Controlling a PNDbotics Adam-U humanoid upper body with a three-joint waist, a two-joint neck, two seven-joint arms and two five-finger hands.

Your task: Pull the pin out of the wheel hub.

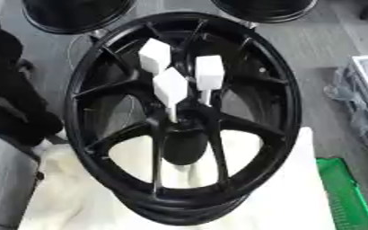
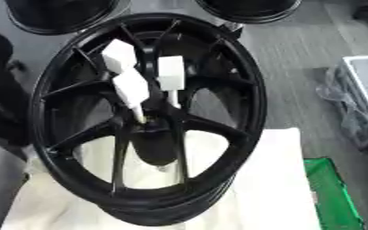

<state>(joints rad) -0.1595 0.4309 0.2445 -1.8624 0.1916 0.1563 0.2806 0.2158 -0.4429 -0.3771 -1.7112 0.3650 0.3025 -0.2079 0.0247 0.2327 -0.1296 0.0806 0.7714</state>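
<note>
A black spoked wheel hub [image 1: 280, 103] lies tilted on a white cloth. Three white pins with block-shaped heads stand up from its centre: one at the upper left [image 1: 154, 55], one at the right [image 1: 209, 72] and one in front [image 1: 171, 86]. Their thin stems run down into the hub's middle [image 1: 189, 120]. A black bulk in the background shows at the left edge beside the rim, away from the pins. My hands are out of sight.
Two more black wheels [image 1: 77, 15] [image 1: 265, 9] lie at the far edge. The white cloth [image 1: 297, 193] covers the table under the hub. A green crate [image 1: 346, 193] sits at the lower right, a plastic-wrapped box [image 1: 366, 99] at the right.
</note>
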